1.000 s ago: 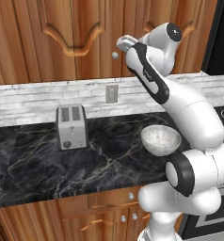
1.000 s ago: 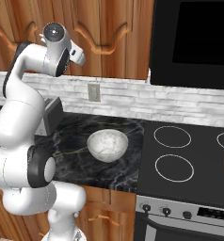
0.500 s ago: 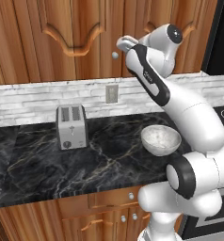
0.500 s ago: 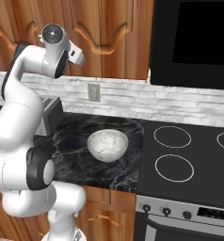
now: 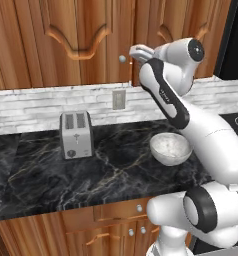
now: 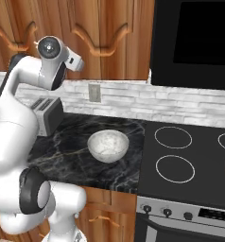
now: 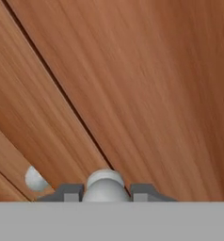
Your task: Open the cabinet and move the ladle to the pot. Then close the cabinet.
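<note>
- Since the claw (image 7: 106, 192) has its tips set on either side of a door knob (image 7: 105, 181), seemingly clamped on it, pull straight back.
- Just beyond, the cabinet (image 5: 81, 35) is slightly open; swing wide.
- Far below, a bowl (image 5: 170, 148) sits on the surface (image 5: 41, 175).

The cabinet (image 5: 81, 42) before me is reddish-brown wood with fine streaked grain, and the knob (image 7: 105, 186) between my dark grey fingertips (image 7: 69, 192) is pale silver. A second silver knob (image 7: 35, 179) glints beside it. Below, the counter (image 5: 116, 170) is black marble veined in tan and white. The backsplash (image 5: 36, 102) is pale grey-white brick. The toaster (image 5: 76, 134) is brushed silver, the bowl (image 5: 170, 148) white with grey speckles. The stove top (image 6: 185, 158) is black with thin white rings.
</note>
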Robot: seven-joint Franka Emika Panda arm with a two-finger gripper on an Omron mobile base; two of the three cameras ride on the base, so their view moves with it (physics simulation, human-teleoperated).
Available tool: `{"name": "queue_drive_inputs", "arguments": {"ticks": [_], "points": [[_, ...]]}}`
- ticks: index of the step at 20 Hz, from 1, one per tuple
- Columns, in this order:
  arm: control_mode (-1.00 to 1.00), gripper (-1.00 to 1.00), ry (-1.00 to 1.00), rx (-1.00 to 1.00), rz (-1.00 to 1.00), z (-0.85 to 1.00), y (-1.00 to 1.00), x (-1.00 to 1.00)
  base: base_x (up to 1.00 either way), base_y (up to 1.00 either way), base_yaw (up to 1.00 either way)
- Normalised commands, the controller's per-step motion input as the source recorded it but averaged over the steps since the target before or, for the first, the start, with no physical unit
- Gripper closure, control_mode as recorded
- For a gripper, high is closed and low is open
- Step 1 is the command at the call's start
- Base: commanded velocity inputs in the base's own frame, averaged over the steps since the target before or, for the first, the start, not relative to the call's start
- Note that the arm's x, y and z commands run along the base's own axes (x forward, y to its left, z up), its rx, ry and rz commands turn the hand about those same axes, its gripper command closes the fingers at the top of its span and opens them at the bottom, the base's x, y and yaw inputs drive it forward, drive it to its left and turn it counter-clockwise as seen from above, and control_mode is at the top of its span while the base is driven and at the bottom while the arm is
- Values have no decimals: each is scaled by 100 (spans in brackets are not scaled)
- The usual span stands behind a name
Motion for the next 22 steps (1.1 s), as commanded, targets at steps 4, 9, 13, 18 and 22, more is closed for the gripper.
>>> {"name": "queue_drive_inputs", "arguments": {"ticks": [4, 9, 13, 18, 22], "points": [[-100, 100, -2, 0, -1, 17, -41, -56, 0, 0, 0], [-100, 100, 0, 0, -2, 21, -45, -59, 0, 0, 0], [-100, 100, 0, 0, -2, 23, -43, -57, 0, 0, 0], [-100, 100, 0, 0, -3, 19, -44, -66, 0, 0, 0], [-100, 100, 0, 0, -4, 10, -46, -74, 0, 0, 0]]}}
